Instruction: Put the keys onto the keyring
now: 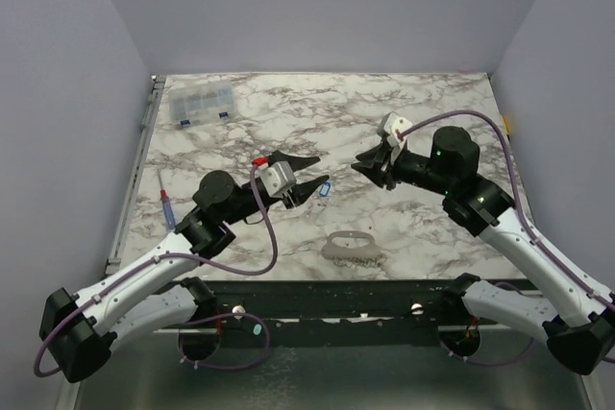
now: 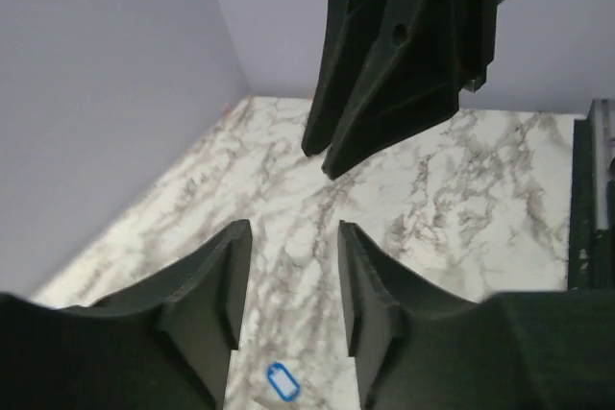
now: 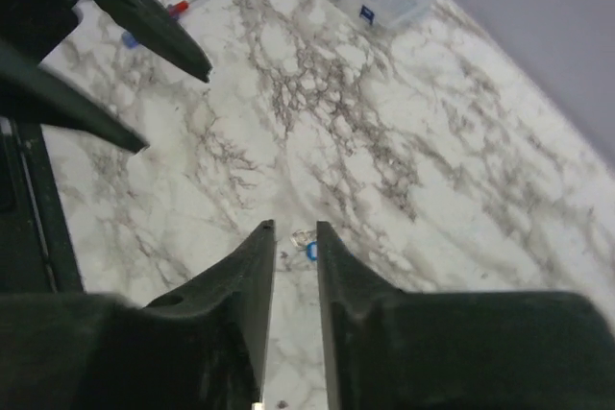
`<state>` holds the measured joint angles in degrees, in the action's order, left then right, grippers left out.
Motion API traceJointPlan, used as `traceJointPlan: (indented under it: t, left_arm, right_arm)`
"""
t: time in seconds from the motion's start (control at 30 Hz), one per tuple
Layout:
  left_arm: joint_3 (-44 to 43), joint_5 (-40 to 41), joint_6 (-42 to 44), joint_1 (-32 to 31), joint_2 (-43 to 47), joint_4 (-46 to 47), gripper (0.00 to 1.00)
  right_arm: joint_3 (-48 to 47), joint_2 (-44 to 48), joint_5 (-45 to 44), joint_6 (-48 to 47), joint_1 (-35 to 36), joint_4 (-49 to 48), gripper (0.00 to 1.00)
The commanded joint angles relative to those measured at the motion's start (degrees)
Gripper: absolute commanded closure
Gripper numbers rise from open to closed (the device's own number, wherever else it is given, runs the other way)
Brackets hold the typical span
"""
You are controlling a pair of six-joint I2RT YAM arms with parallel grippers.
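The left gripper (image 2: 291, 233) has its fingers spread, with only bare marble showing between them. The right gripper (image 3: 295, 229) leaves a narrow slit, its fingers nearly together, and it pinches nothing either. The two sets of tips face each other above mid-table, near but apart. That looks like a pose for working a small thing between them, though neither carries one.

Just off the left fingertips, at about 4 o'clock in the overhead view, a small blue tag (image 1: 323, 189) lies on the table (image 1: 423, 247). The keyring (image 1: 349, 235) lies apart from both grippers, by the blue tag at mid-table. The large grey thing near the front edge is a tool with a handle hole. I judge the threading not yet begun; an arm must first reach down to the keys and ring by the tag.

Farther out, a clear box (image 1: 202, 103) sits at 10 o'clock and a red-and-blue screwdriver (image 1: 167, 206) at 9.
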<state>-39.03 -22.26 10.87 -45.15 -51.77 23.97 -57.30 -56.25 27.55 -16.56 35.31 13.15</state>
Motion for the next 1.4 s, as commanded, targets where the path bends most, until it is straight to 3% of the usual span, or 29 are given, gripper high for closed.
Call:
traceJointPlan:
  t: [0.0,0.07,0.13,0.23,0.37,0.57,0.83,1.07,1.2,1.37]
  left_arm:
    - [5.1,10.73,-6.44,-0.39,3.23,-0.18,0.4]
    - [7.97,14.36,-10.26,-0.35,4.34,-0.49,0.2]
    - [10.05,19.26,-16.8,-0.37,5.16,-1.81,0.17]
    - [12.45,24.87,-27.56,-0.34,5.98,-5.31,0.21]
    - [13.22,27.01,-36.79,-0.82,6.96,-14.27,0.27]
    - [11.59,35.06,-41.07,-6.81,5.37,-25.89,0.32]
    - [6.48,47.78,-44.8,-19.6,-7.34,-32.54,0.37]
    - [2.36,55.55,-43.15,-34.31,-17.77,-32.29,0.42]
    - [3.71,53.61,-35.77,-36.92,-19.64,-27.89,0.51]
    - [9.9,46.22,-22.39,-37.0,-17.72,-16.79,0.53]
  right_arm:
    - [2.91,-1.22,-17.24,18.34,0.19,-0.31,0.57]
    - [4.01,-2.3,-22.63,25.98,0.19,3.27,0.44]
    - [5.64,-2.58,-24.7,31.76,0.18,6.59,0.37]
    - [8.63,-2.28,-26.52,40.38,0.24,10.83,0.29]
    - [10.33,-3.7,-26.3,46.71,0.2,16.32,0.28]
    - [12.32,-8.07,-27.23,52.28,0.23,21.09,0.27]
    - [14.65,-9.66,-26.74,59.24,0.22,25.54,0.27]
    - [14.42,-9.62,-30.96,61.87,0.17,27.1,0.27]
    - [14.21,-8.88,-30.97,61.97,0.2,25.98,0.27]
    - [14.05,-8.61,-28.96,60.69,0.2,24.03,0.28]
